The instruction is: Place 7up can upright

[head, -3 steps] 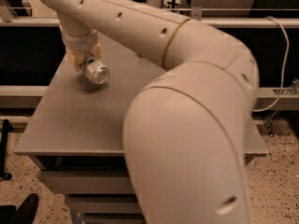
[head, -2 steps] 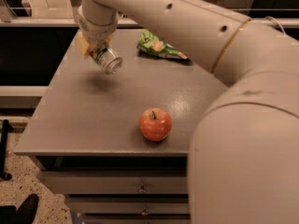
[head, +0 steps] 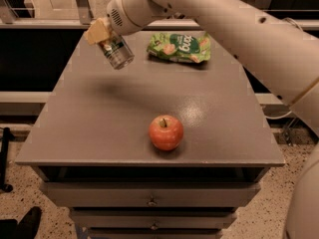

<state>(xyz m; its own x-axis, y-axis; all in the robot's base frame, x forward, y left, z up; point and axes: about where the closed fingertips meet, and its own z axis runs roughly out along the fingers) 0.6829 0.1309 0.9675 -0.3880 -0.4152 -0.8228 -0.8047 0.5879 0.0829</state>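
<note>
The 7up can (head: 116,52) is a small silver can with green markings, held tilted in the air above the back left of the grey table (head: 99,113), its shiny end pointing down and toward me. My gripper (head: 103,36) is shut on the can's upper part, with a tan fingertip (head: 96,32) showing at its left. The white arm reaches in from the upper right. The can casts a shadow on the table below it.
A red apple (head: 166,132) stands near the table's front middle. A green crinkly snack bag (head: 180,47) lies at the back middle-right. Drawers (head: 149,198) sit under the tabletop. A railing runs behind the table.
The arm has swung up and to the right, uncovering the apple and the snack bag. The can has stayed in the gripper, lifted higher over the table's back left.
</note>
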